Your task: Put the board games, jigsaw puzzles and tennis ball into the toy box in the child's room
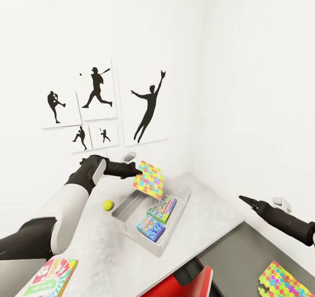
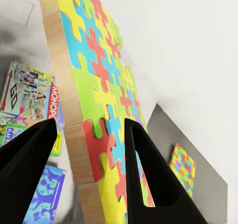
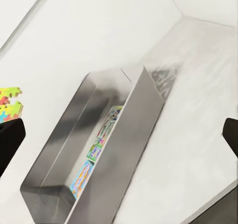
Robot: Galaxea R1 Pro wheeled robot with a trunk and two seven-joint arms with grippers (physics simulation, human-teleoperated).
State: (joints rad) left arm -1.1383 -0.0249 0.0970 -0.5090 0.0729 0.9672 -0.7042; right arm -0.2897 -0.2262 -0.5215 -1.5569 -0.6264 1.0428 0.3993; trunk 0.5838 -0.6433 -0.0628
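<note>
A thin flat jigsaw puzzle of interlocking green, yellow, red, blue and orange pieces on a pale wood-coloured backing (image 1: 149,178) is being held tilted on edge above the shallow pale grey rectangular toy box (image 1: 175,227), over its far end. The puzzle is being clamped by the black left gripper (image 2: 89,130), one finger on the backing side and one on the coloured face. Two flat printed board game boxes are being shown lying inside the toy box: a white and green Monopoly box with a red band (image 1: 162,208) and a smaller blue box (image 1: 151,228) just beside it. A yellow-green tennis ball (image 1: 107,205) is being shown resting on the long pale grey table top (image 1: 210,218), near the toy box's left wall. A third printed board game box with a green edge (image 1: 50,278) is lying at the near table edge. A second multicoloured jigsaw puzzle (image 1: 284,284) is lying on the lower dark grey cabinet top (image 1: 245,249). The black right gripper (image 1: 246,200) is being held in the air above that cabinet, well apart from the toy box, fingers spread with nothing between them. Baseball silhouette posters (image 1: 98,108) are being shown on the white wall.
</note>
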